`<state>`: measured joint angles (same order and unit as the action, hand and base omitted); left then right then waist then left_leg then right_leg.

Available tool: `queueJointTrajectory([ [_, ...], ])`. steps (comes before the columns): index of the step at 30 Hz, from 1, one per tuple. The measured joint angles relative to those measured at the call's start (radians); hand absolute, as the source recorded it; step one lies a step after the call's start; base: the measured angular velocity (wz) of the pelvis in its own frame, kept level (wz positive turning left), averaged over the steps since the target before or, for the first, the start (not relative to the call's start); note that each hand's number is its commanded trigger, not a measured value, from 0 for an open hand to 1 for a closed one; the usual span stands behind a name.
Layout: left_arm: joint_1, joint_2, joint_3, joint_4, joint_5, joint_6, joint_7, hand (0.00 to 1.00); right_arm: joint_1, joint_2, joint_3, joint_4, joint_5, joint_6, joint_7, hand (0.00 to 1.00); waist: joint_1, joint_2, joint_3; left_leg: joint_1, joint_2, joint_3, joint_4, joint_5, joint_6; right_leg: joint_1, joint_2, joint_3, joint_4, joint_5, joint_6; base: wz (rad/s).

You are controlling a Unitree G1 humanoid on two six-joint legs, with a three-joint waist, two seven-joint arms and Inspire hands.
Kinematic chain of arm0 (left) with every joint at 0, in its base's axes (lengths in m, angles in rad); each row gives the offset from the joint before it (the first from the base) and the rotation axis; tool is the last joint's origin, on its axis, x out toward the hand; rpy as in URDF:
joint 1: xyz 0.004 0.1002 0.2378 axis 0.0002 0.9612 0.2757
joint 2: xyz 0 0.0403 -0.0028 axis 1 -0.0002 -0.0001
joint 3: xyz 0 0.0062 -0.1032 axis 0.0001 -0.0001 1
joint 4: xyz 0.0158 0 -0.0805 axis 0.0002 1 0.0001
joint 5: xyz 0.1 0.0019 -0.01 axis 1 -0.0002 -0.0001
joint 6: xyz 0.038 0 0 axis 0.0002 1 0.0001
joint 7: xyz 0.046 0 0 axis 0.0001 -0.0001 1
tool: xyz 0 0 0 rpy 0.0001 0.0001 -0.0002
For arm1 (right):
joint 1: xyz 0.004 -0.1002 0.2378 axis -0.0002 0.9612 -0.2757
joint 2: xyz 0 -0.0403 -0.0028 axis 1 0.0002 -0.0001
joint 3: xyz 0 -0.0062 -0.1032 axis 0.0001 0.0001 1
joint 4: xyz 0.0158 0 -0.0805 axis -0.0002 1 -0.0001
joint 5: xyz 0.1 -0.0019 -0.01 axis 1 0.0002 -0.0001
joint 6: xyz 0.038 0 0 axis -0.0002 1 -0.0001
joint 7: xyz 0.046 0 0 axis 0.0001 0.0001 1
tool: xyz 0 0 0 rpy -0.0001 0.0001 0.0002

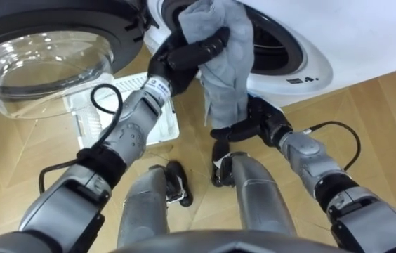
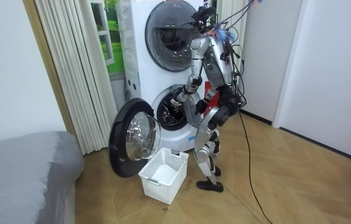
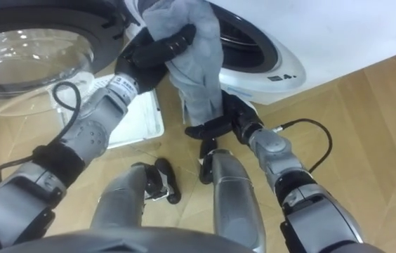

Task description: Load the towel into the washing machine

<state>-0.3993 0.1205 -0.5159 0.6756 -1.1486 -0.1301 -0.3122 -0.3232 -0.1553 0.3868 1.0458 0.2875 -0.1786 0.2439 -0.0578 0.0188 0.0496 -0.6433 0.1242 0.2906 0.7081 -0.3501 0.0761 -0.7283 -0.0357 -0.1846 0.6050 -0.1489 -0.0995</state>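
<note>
grey towel [image 1: 227, 67]: bunched at the drum opening of the washing machine [image 1: 324, 35], lower end hanging outside. left hand [image 1: 184, 60]: fingers curled round the towel's top. right hand [image 1: 243, 130]: fingers loosely extended just under the hanging end. door [image 1: 43, 67]: swung open (glass bowl showing). white laundry basket [image 2: 177, 177]: near the door.

A white mesh laundry basket [image 1: 129, 84] sits on the wood floor [image 1: 380, 105], below the left hand [image 1: 184, 60] and out to its left. A grey bed [image 2: 20, 168] lies well away from that hand, beyond pale pleated curtains [image 2: 70, 62]. A second round-doored machine [image 2: 169, 28] is stacked above the hand.
</note>
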Motion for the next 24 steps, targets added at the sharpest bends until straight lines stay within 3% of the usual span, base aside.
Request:
queueJointTrajectory([
  [4,0.009,0.001,-0.009,0.003,-0.122,0.048,-0.031,1.00,-0.002,-0.007,0.001,-0.001,-0.007,0.040,-0.001,1.00,-0.006,0.004,-0.0037,0.006,-0.001,0.006,-0.011,0.001,0.002,0.004,0.001,0.005,-0.009,0.004,0.004,-0.02],
  [5,0.018,0.001,-0.011,0.003,-0.149,0.055,-0.037,1.00,-0.002,-0.009,0.000,-0.001,-0.015,0.050,-0.004,1.00,-0.012,0.009,-0.0080,0.008,-0.004,0.007,-0.021,0.007,0.003,0.005,0.001,0.005,-0.019,0.009,0.005,0.00],
  [17,0.029,0.002,-0.017,0.005,-0.277,0.079,-0.051,1.00,-0.001,-0.008,-0.009,-0.009,-0.057,0.071,-0.048,1.00,-0.014,0.018,-0.0153,0.023,-0.014,0.007,-0.051,0.023,0.002,0.014,-0.002,0.006,-0.037,0.019,0.004,0.00],
  [18,0.032,0.002,-0.016,0.005,-0.279,0.079,-0.051,0.72,0.001,-0.008,-0.008,-0.008,-0.057,0.071,-0.051,1.00,-0.014,0.018,-0.0153,0.028,-0.014,0.007,-0.052,0.023,0.002,0.019,-0.002,0.006,-0.037,0.019,0.004,0.00],
  [19,0.039,0.001,-0.011,0.005,-0.281,0.079,-0.051,0.00,0.002,-0.007,-0.009,-0.005,-0.057,0.072,-0.059,1.00,-0.014,0.019,-0.0151,0.034,-0.014,0.007,-0.053,0.023,0.001,0.025,-0.002,0.006,-0.038,0.019,0.005,0.00],
  [24,0.056,-0.001,0.012,0.008,-0.291,0.084,-0.048,0.00,0.014,-0.006,-0.010,-0.006,-0.053,0.072,-0.089,1.00,-0.003,0.021,-0.0140,0.043,-0.015,0.007,-0.067,0.029,-0.002,0.038,-0.001,0.004,-0.055,0.022,0.003,0.00],
])
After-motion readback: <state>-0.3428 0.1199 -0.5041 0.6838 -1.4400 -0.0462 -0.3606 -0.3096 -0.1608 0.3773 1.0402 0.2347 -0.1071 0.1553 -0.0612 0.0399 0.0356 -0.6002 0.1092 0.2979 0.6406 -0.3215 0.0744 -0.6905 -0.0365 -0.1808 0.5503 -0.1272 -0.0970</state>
